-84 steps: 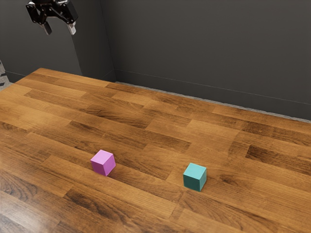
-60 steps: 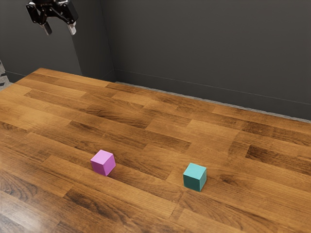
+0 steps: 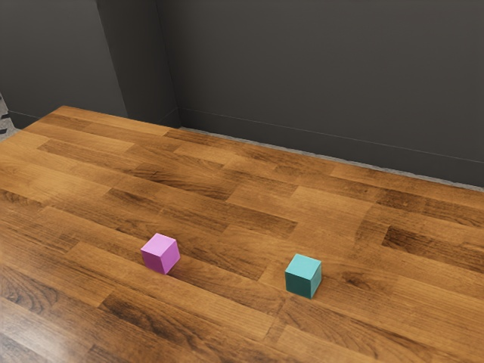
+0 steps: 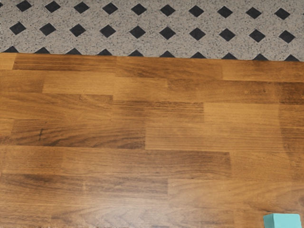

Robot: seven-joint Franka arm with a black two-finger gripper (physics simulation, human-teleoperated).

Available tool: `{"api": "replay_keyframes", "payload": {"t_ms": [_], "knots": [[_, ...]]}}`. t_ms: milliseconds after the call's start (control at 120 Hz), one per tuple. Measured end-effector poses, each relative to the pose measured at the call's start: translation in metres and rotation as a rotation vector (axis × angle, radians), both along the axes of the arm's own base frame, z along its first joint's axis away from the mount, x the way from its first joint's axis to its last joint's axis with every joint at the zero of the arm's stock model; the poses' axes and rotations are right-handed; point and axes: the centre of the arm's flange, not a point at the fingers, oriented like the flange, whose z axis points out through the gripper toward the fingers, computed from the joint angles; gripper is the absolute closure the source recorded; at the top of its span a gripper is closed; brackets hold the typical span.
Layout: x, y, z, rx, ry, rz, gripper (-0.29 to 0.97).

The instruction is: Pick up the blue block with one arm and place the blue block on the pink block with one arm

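The wooden surface (image 3: 242, 189) carries 2 small cubes, and both stand flat on the planks. The pink block (image 3: 160, 253) lies in the near part of the surface, a little toward the exterior view's left. The blue block (image 3: 303, 275), whose colour looks closer to teal, stands at about 3 o'clock from the pink block, toward the exterior view's right. The 2 blocks are well apart and do not touch, and bare wood lies between them. The blue block stands on the wood itself, at the same level as the pink one. Each block is turned a little, so that 1 vertical edge points toward the camera. Each one throws a small soft shadow on the planks beside it.

At 12 o'clock, behind the far edge of the surface, a dark grey wall (image 3: 318, 68) closes the room. The wall has a corner at about 11 o'clock.

In the wrist view the camera looks straight down on the surface (image 4: 118, 142), and the long planks run across in brown and orange tones. Past the edge of the surface there is a floor (image 4: 152, 28), speckled grey with rows of black diamond shapes. A small part of the blue block (image 4: 283, 221) shows on the wood, well apart from that edge.

About the claw, I cannot tell whether it is released or clenched.
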Motion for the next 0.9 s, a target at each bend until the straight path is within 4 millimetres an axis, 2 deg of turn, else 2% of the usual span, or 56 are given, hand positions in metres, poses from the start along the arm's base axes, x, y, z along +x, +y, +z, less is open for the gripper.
{"api": "replay_keyframes", "payload": {"t_ms": [117, 158, 225, 300, 358, 408, 442, 567, 625, 675, 800, 842, 900], "knots": [[0.005, 0.006, -0.007, 0.002, 0.014, 0.017, 0.02], [0.011, 0.006, -0.016, -0.001, 0.037, 0.017, 0.02], [0.024, 0.001, -0.044, -0.009, 0.103, 0.007, 0.02], [0.004, -0.025, -0.064, -0.002, 0.157, -0.059, 0.02], [0.002, -0.049, -0.112, 0.002, 0.240, -0.111, 0.02], [0.009, -0.069, -0.174, 0.006, 0.330, -0.146, 0.02], [0.013, -0.084, -0.206, 0.013, 0.368, -0.167, 0.02], [0.037, -0.150, -0.287, 0.031, 0.440, -0.200, 0.02], [0.051, -0.180, -0.336, 0.030, 0.468, -0.193, 0.02], [0.052, -0.197, -0.378, 0.027, 0.487, -0.180, 0.02], [0.062, -0.233, -0.463, 0.029, 0.490, -0.133, 0.02], [0.066, -0.242, -0.479, 0.015, 0.471, -0.109, 0.02], [0.072, -0.251, -0.488, -0.011, 0.436, -0.074, 0.02]]}}
